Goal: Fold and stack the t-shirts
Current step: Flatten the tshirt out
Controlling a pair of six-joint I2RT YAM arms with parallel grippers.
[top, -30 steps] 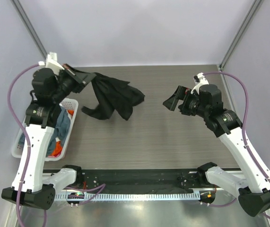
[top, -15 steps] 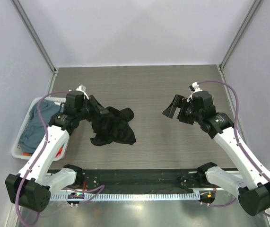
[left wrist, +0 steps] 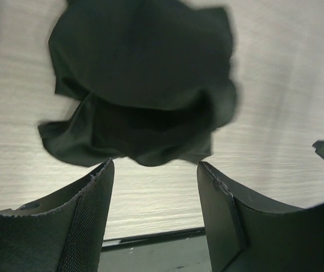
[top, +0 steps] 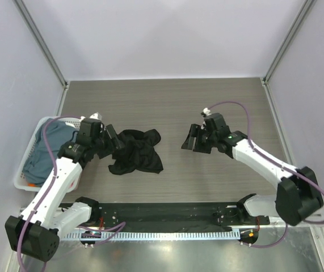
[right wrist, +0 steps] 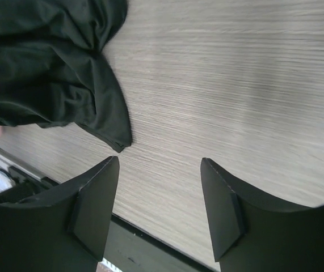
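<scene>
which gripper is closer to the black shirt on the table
Left. The left gripper is beside the black shirt, at its left edge; the right gripper is apart, off to its right.

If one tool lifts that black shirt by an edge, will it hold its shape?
Probably not: the black shirt lies crumpled in soft folds, so it should droop and unfurl. It looks thin, so likely light. Pushed, it would probably bunch rather than slide.

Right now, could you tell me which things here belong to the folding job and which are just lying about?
Belongs to the job: black t-shirt, crumpled on the table; blue-grey shirt.
Just lying about: white basket, holding that shirt.
</scene>
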